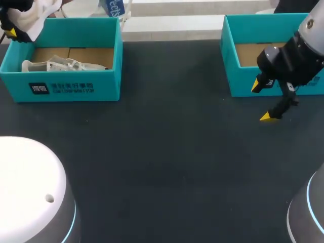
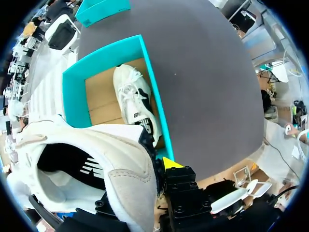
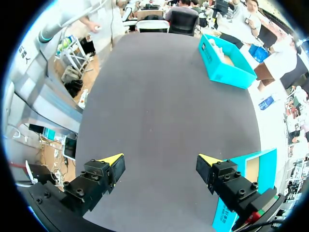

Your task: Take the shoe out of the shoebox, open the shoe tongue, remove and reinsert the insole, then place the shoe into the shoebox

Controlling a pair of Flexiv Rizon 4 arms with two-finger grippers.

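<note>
My left gripper (image 1: 12,31) hangs over the back left corner of the left teal shoebox (image 1: 76,86), shut on a white shoe (image 1: 38,15) that it holds in the air. In the left wrist view this shoe (image 2: 96,164) fills the foreground, its dark lining facing me. Only one yellow fingertip (image 2: 171,163) shows beside its heel. A second white shoe (image 2: 135,104) lies on its side on the box's cardboard floor (image 1: 61,65). My right gripper (image 1: 266,101) is open and holds nothing (image 3: 160,160), high above the table in front of the right shoebox (image 1: 243,76).
The right teal shoebox (image 3: 251,166) stands close beside my right gripper's outer finger, with only its cardboard floor showing. A white and blue carton (image 1: 114,7) stands behind the left box. The dark tabletop (image 1: 172,152) stretches between the two boxes.
</note>
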